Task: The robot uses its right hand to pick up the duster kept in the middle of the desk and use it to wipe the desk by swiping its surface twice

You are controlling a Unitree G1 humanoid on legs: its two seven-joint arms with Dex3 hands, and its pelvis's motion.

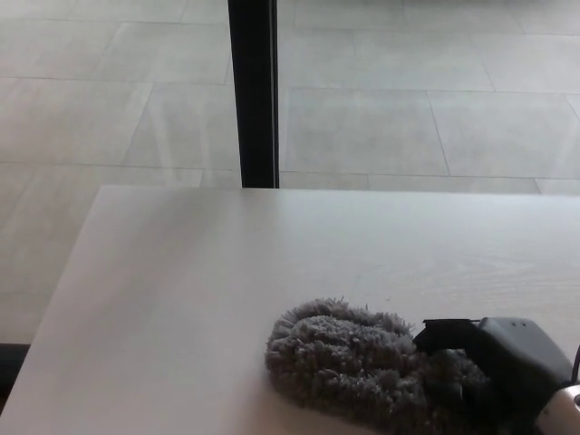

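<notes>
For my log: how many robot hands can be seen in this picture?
1. The right hand is at the lower right, on the duster lying on the desk. The left hand is out of view.

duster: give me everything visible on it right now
The duster is a grey, shaggy, fluffy pad, like microfibre or chenille, oblong with a rounded far-left end. It lies flat on the pale desk, near the lower right of the head view. Its right end is covered by the black right hand, which rests on it; its near edge runs out of frame. No handle shows.
</notes>
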